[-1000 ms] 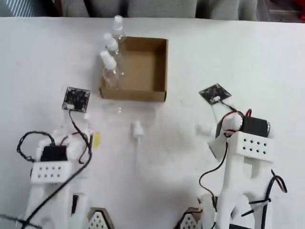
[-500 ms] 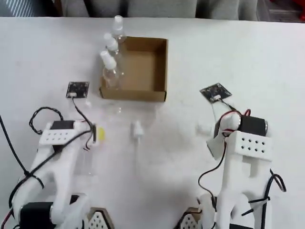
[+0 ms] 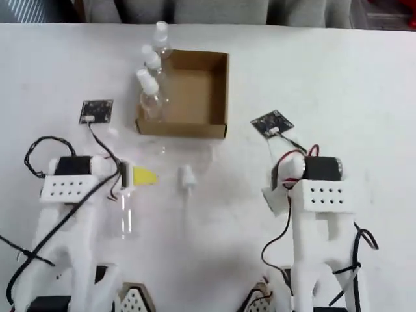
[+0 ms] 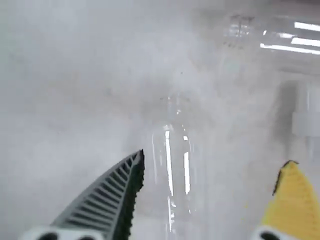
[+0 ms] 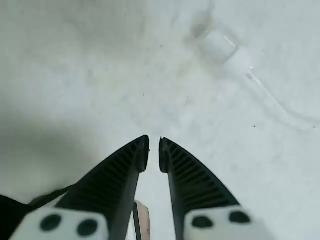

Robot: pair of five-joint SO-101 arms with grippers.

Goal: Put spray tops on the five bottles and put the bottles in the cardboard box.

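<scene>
The cardboard box [image 3: 195, 127] stands at the back, with three capped spray bottles [image 3: 149, 89] upright in a row along its left side. A clear uncapped bottle [image 3: 125, 213] lies on the table under my left gripper [image 3: 133, 177], whose yellow finger is spread wide. In the left wrist view that bottle [image 4: 175, 165] lies between the fingers of the open left gripper [image 4: 214, 160], nearer the grey one. A loose spray top [image 3: 187, 178] with its tube lies mid-table. My right gripper [image 5: 153, 142] hangs shut and empty over bare table, short of another spray top [image 5: 226, 51].
A faint clear shape [image 3: 156, 151], perhaps another bottle, lies just in front of the box. Both arm bases [image 3: 312, 260] and their cables occupy the near edge. White table surface stretches between the arms and to the right of the box.
My left arm swung over the lying bottle and its yellow finger opened out. The right arm shifted left, toward the spray top beside it.
</scene>
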